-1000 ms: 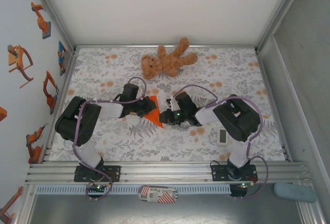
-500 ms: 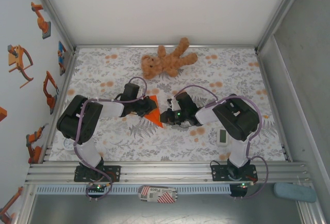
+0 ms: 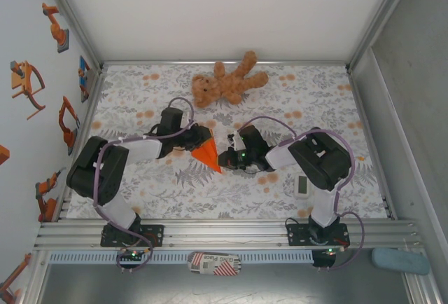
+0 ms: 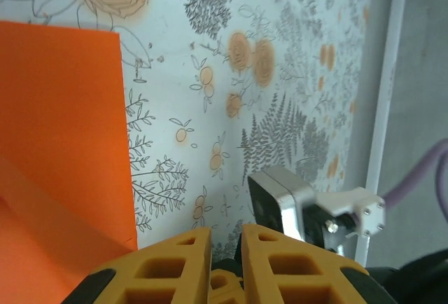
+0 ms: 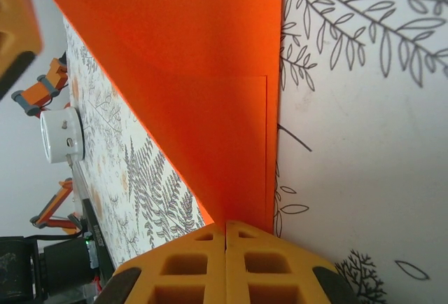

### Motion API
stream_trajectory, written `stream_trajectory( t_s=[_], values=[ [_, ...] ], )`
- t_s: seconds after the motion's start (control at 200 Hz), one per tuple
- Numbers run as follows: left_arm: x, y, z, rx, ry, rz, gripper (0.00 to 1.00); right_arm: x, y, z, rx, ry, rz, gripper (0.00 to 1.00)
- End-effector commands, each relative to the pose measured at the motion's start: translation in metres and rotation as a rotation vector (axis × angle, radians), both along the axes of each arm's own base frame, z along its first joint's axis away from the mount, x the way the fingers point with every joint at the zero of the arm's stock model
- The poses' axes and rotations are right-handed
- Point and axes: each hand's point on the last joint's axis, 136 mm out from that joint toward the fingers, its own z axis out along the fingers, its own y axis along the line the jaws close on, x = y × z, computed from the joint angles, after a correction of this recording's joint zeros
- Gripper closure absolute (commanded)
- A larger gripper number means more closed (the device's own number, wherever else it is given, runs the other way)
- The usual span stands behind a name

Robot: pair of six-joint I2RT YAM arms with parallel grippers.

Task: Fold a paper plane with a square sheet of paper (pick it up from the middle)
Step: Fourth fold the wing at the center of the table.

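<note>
The square sheet of paper (image 3: 205,154) is bright orange and folded into a tapering, pointed shape. It lies mid-table between the two arms. My right gripper (image 3: 222,158) is at its near pointed end. In the right wrist view the paper (image 5: 203,73) narrows straight into the seam of that gripper (image 5: 225,228), whose yellow fingers are pressed together on it. My left gripper (image 3: 197,139) is at the paper's far left edge. In the left wrist view its fingers (image 4: 225,235) stand slightly apart with nothing between them, and the paper (image 4: 59,129) lies off to their left.
A brown teddy bear (image 3: 227,83) lies at the back of the floral tablecloth. A small white gadget (image 3: 302,185) sits near the right arm's base. A white round cup (image 5: 61,136) stands near the left arm. The right arm's wrist camera (image 4: 280,202) is close beside my left fingers.
The left arm has swung and its gripper has drawn back off the paper, uncovering more orange. The right gripper has closed fully on the paper's point.
</note>
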Motion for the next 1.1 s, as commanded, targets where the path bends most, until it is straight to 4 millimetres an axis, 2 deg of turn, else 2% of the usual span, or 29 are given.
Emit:
stream_trajectory(
  t_s=[0.0, 0.305, 0.621, 0.911, 1.092],
  values=[
    [-0.004, 0.008, 0.0, -0.053, -0.002, 0.013, 0.79, -0.008, -0.027, -0.048, -0.148, 0.087, -0.067, 0.98],
    [-0.005, 0.009, -0.011, -0.111, 0.02, 0.037, 0.77, -0.007, -0.027, -0.048, -0.145, 0.091, -0.068, 0.98],
    [-0.003, -0.006, -0.026, -0.105, 0.057, 0.004, 0.78, -0.007, -0.028, -0.049, -0.15, 0.097, -0.071, 0.98],
    [-0.004, -0.004, -0.038, -0.069, 0.081, 0.011, 0.8, -0.007, -0.029, -0.051, -0.155, 0.102, -0.071, 0.94],
    [-0.002, -0.004, -0.041, -0.066, 0.085, 0.012, 0.82, -0.008, -0.031, -0.052, -0.159, 0.106, -0.074, 0.95]
  ],
)
